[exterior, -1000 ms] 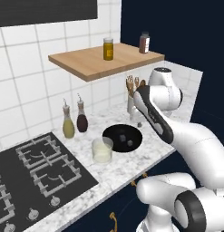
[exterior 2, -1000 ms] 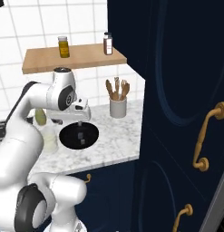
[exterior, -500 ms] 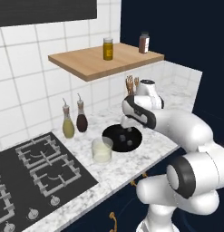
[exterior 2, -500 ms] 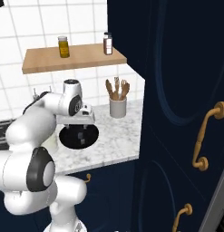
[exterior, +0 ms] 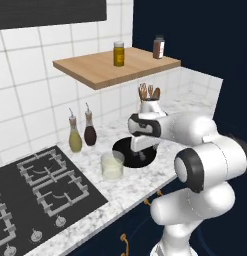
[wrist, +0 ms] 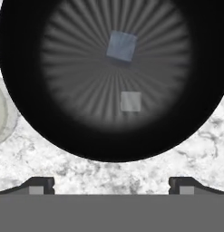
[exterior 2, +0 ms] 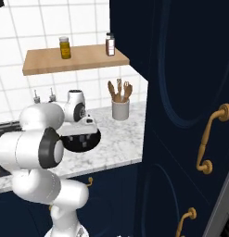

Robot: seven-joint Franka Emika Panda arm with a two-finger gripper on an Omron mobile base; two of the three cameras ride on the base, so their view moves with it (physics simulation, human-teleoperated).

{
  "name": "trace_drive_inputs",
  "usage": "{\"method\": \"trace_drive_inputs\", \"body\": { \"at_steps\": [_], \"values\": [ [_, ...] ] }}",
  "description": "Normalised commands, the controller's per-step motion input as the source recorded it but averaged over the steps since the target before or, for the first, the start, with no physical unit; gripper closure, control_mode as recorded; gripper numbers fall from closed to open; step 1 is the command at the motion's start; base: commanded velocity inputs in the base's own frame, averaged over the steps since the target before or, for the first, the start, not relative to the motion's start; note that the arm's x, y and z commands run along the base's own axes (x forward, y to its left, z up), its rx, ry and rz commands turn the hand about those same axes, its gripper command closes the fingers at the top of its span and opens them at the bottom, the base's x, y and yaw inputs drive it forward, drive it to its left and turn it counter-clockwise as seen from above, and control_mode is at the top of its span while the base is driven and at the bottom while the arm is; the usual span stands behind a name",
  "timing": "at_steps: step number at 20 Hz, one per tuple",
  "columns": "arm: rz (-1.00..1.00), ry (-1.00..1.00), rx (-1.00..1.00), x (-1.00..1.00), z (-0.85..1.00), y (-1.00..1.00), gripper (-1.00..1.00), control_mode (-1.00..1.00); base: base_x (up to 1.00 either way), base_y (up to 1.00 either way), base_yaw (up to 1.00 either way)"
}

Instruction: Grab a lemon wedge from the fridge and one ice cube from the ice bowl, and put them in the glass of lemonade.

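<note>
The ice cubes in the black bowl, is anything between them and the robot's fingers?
In the hand view, just the ice bowl's dark rim and bare marble counter. Nothing else.

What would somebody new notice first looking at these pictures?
First the big white arm bent low over the black ice bowl on the marble counter, its open hand poised above. Inside the bowl lie two ice cubes, apart from each other. Just beside the bowl stands the glass of lemonade, with the gas hob on its other side.
</note>
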Motion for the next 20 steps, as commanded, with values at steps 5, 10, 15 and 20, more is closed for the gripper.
{"method": "trace_drive_inputs", "body": {
  "at_steps": [5, 10, 15, 20],
  "values": [
    [0.15, 0.12, 0.00, 0.00, -0.32, 0.15, -1.00, -1.00, 0.00, 0.00, 0.00],
    [0.12, 0.00, 0.08, 0.15, -0.40, 0.00, -1.00, -1.00, 0.00, 0.00, 0.00],
    [0.10, 0.02, 0.01, 0.20, -0.05, 0.00, -1.00, -1.00, 0.00, 0.00, 0.00],
    [0.06, 0.00, 0.01, 0.06, -0.39, 0.00, -1.00, -1.00, 0.00, 0.00, 0.00]
  ]
}}
